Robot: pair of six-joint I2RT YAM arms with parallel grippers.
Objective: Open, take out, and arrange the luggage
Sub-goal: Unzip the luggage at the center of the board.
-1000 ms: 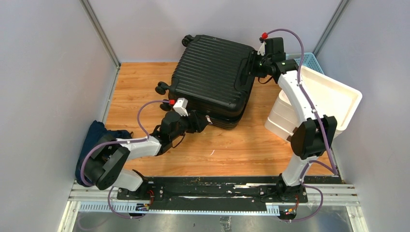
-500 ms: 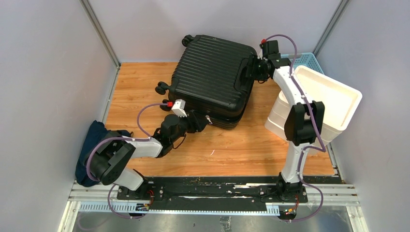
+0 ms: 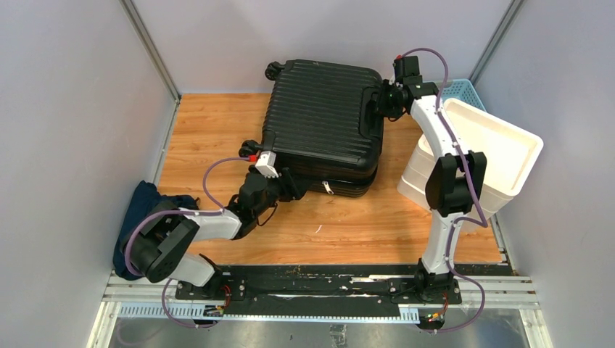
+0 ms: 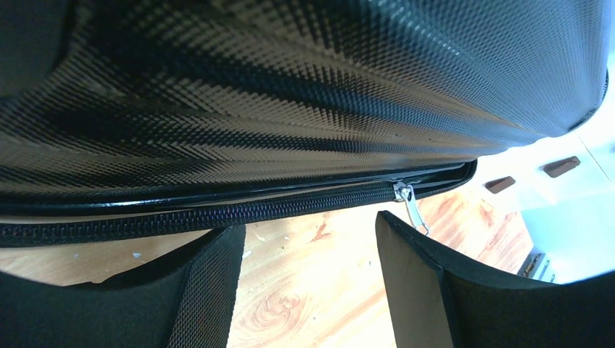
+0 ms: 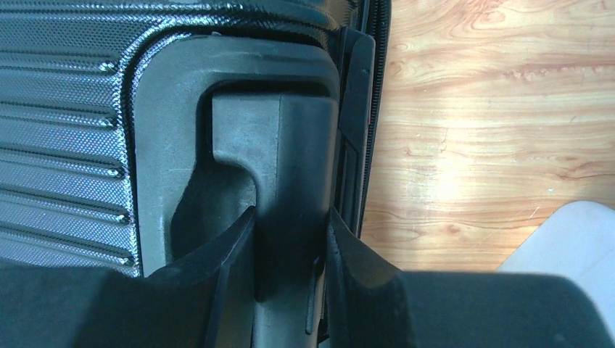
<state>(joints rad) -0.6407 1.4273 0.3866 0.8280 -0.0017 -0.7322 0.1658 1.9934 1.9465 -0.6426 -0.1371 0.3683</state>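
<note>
The luggage (image 3: 323, 116), a black ribbed hard-shell suitcase, lies flat at the back of the wooden table. My right gripper (image 3: 382, 101) is at its right side, and in the right wrist view the fingers of this gripper (image 5: 290, 232) are shut on the black handle (image 5: 279, 159). My left gripper (image 3: 294, 185) is at the near left edge of the case. In the left wrist view that gripper (image 4: 310, 246) stands open just below the zipper line with only bare wood between its fingers. The silver zipper pull (image 4: 410, 206) hangs just beyond the right finger.
A white stacked drawer unit (image 3: 493, 156) stands right of the case, close to my right arm. A light-blue mesh basket (image 3: 460, 90) sits behind it. A dark blue cloth (image 3: 141, 210) lies at the table's left edge. Grey walls close in three sides.
My right gripper opened, moved down onto the handle and closed on it. The luggage has turned to sit squarer to the table. The left gripper stayed open by the near edge.
</note>
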